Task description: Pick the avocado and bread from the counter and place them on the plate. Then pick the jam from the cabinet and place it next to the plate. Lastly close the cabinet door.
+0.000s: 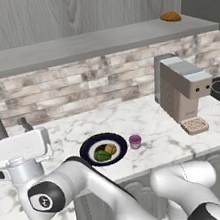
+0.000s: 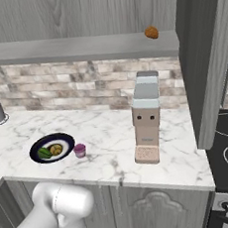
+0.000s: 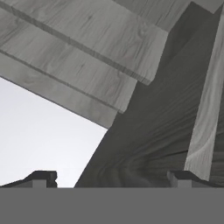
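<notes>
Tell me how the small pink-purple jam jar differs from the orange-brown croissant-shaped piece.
The pink-purple jam jar is a cylinder; the orange-brown croissant-shaped piece is a curved lump. The jar stands on the white marble counter just beside the navy-rimmed plate; the croissant lies up on the grey shelf board, alone. Both are small and free of the gripper.

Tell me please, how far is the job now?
Avocado and bread lie on the plate, and the jam stands on the counter beside it, so those steps look done. The gripper is open, holding nothing, facing grey wood panels. Closing the cabinet door is left.
</notes>
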Tool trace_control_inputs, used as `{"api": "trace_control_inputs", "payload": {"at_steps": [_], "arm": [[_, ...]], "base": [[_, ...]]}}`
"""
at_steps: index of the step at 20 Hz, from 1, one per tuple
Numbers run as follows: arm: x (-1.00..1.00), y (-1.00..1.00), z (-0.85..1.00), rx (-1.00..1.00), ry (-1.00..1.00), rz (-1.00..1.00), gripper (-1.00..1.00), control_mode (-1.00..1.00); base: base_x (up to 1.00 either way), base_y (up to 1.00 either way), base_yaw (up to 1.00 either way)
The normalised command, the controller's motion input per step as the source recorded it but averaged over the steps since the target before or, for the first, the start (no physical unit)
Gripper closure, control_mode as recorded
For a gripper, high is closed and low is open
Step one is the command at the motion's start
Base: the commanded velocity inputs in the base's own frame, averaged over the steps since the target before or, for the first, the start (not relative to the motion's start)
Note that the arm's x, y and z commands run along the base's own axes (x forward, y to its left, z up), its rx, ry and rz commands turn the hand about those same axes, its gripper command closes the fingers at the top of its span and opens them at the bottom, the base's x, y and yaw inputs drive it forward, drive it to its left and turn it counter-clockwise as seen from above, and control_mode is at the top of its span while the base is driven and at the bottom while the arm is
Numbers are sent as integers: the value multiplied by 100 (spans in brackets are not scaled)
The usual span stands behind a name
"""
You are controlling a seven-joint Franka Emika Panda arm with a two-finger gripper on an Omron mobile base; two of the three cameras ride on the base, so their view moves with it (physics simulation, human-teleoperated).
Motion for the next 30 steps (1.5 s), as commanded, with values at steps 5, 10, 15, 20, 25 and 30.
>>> {"api": "trace_control_inputs", "payload": {"at_steps": [5, 10, 15, 20, 25, 30], "arm": [[0, 9, 1, -6, 0, -4, -100, -100], [0, 7, 0, -6, 0, -2, -100, -100], [0, 10, 0, -8, 0, -1, -100, -100], [0, 7, 0, -6, 0, 0, -100, -100], [0, 1, 0, -5, 0, 0, -100, -100], [0, 1, 0, -4, 0, 0, -100, -100]], "base": [[0, 0, 0], [0, 0, 0], [0, 0, 0], [0, 0, 0], [0, 0, 0], [0, 0, 0]]}}
